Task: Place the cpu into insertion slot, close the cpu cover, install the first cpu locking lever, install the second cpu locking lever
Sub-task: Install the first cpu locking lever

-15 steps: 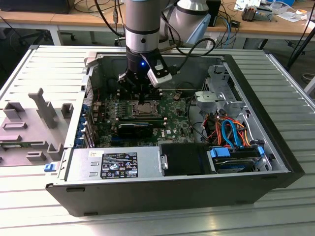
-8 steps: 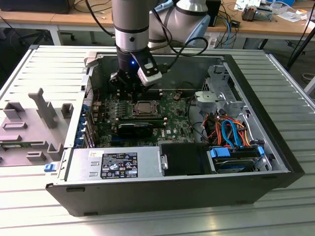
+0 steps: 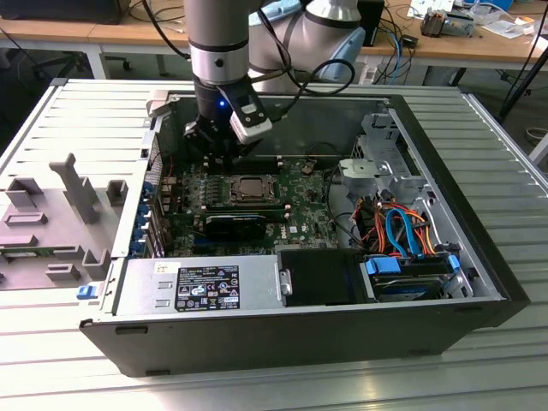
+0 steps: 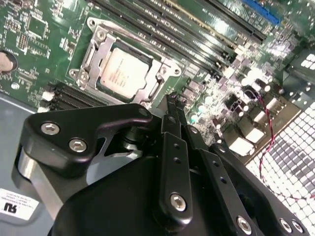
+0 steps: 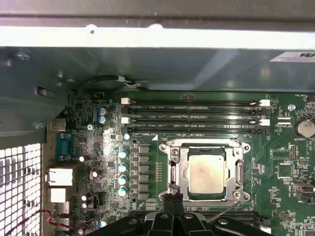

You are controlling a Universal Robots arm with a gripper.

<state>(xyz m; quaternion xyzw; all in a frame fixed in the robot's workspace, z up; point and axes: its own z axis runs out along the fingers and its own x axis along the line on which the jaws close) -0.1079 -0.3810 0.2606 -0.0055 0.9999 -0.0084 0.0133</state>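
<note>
Exterior view, from its left: grey plastic fixtures (image 3: 64,214) lie on the ribbed metal counter (image 3: 479,111) beside an open computer case (image 3: 282,330). The arm (image 3: 218,51) reaches down into the case, and its pincer (image 3: 224,157) hangs just over the green board (image 3: 300,201), near the socket's edge on the exterior view's left. To the exterior view's right sit a silvery drive cage (image 3: 381,158) and orange and blue cables (image 3: 402,231).

Both wrist views add what the exterior view cannot resolve. The cpu (image 5: 206,170), a flat square with a dull silver-grey top, sits inside the insertion slot (image 5: 182,172). The cpu cover (image 5: 205,144), a thin silvery frame with a square window, lies flat around the chip. A thin wire lever (image 5: 224,210) runs aslant at the socket corner.

In the second wrist view the pincer (image 4: 172,101) is closed, its black fingers (image 4: 171,114) pressed together with nothing between them, the tips just beside the corner of the cover (image 4: 160,73). The cpu (image 4: 123,71) shows faint print on its top. The first wrist view also shows four long black memory slots (image 5: 194,117) beyond the socket and a row of round pale-topped capacitors (image 5: 122,172) beside it.
</note>
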